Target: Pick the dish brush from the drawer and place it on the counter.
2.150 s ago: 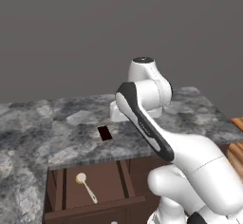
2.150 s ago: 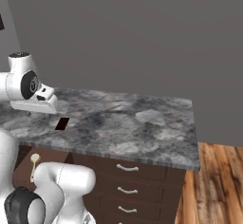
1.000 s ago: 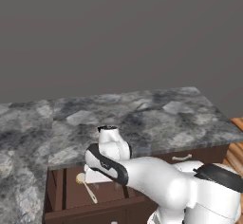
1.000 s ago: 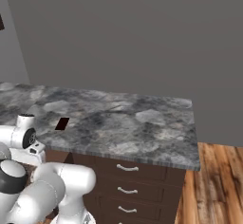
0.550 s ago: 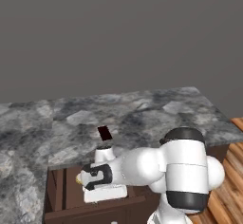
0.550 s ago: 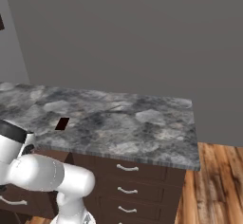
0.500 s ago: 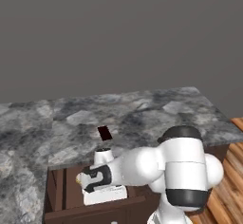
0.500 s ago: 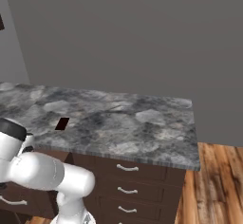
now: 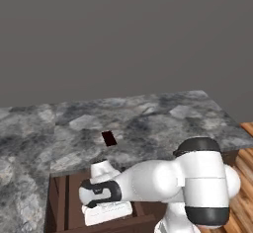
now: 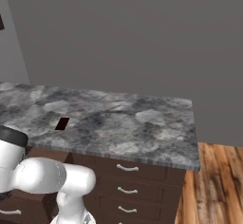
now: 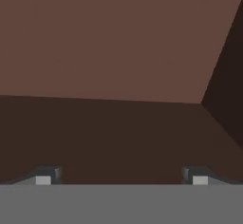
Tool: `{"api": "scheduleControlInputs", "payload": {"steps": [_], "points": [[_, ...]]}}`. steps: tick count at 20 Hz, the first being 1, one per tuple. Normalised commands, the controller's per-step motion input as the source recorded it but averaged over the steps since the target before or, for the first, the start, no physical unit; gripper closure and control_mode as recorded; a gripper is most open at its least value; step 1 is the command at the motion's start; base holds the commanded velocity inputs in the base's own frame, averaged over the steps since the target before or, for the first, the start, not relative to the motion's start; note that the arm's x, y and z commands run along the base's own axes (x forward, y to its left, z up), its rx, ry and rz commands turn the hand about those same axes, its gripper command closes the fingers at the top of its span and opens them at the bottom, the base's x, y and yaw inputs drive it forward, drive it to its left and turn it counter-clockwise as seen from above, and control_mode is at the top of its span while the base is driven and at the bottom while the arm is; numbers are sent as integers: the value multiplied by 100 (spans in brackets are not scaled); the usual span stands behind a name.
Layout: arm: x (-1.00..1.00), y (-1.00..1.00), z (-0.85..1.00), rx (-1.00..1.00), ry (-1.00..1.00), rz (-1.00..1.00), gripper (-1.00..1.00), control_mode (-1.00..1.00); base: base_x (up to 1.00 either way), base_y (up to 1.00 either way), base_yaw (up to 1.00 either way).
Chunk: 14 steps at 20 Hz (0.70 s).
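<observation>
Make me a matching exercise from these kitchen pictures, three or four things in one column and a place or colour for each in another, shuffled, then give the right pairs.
Things:
1. counter
2. drawer
3. small dark red-black rectangle
4. claw

Descriptions:
A. lying flat on the stone slab
B. mottled grey and black
C. down inside the drawer, fingers spread wide
D. dark reddish-brown wood, pulled open

Pairs: 1-B, 2-D, 3-A, 4-C
</observation>
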Motion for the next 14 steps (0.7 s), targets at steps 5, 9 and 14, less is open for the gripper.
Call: {"api": "scheduleControlInputs", "payload": {"steps": [5, 9, 14], "points": [[19, -2, 100, 1, -22, 0, -100, -100, 0, 0, 0], [84, 5, 36, 0, -11, 0, -100, -100, 0, 0, 0], [84, 54, -12, -5, -7, 0, -100, -100, 0, 0, 0]]}}
